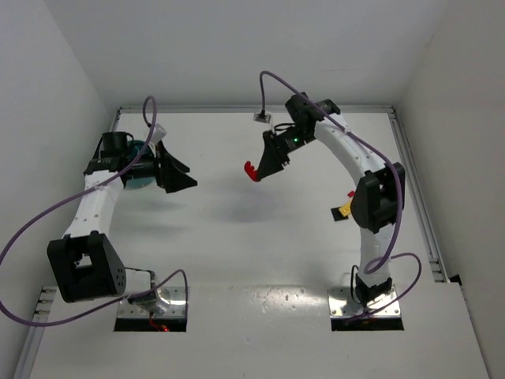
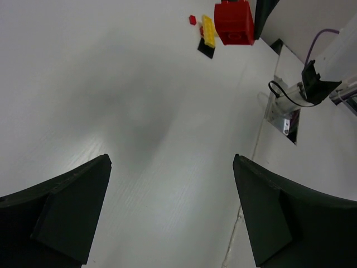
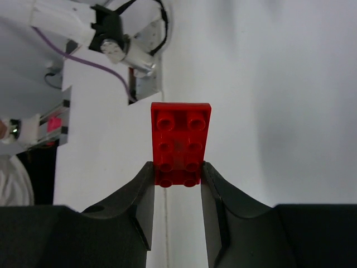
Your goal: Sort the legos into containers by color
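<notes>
Nearest of all, the two arm bases sit on metal plates, the left plate (image 1: 154,304) and the right plate (image 1: 367,304), set into the near edge of a white table (image 1: 237,245). The tabletop is matte and pale, with soft grey shadows under the raised arms. A metal rail (image 1: 422,213) runs along its right side. Plain white walls close it in on the left, on the right and at the far end.

Further in, beside the right arm's elbow, a few loose legos lie on the table. They are a yellow brick (image 2: 208,30), a tiny red piece (image 2: 192,19) and a dark piece (image 2: 205,48) touching the yellow one. The colour of the dark piece is black.

Toward the middle, the right gripper (image 3: 177,174) hangs above the table. Its fingers are clamped on the lower end of a flat red lego (image 3: 180,139), and the studded face looks at the wrist camera.

On the far left, the left gripper (image 2: 173,212) hovers with its jaws spread wide and nothing between them. Just behind it the teal bowl (image 1: 142,180) rests on the table. The arm mostly hides the bowl, so its compartments cannot be seen.
</notes>
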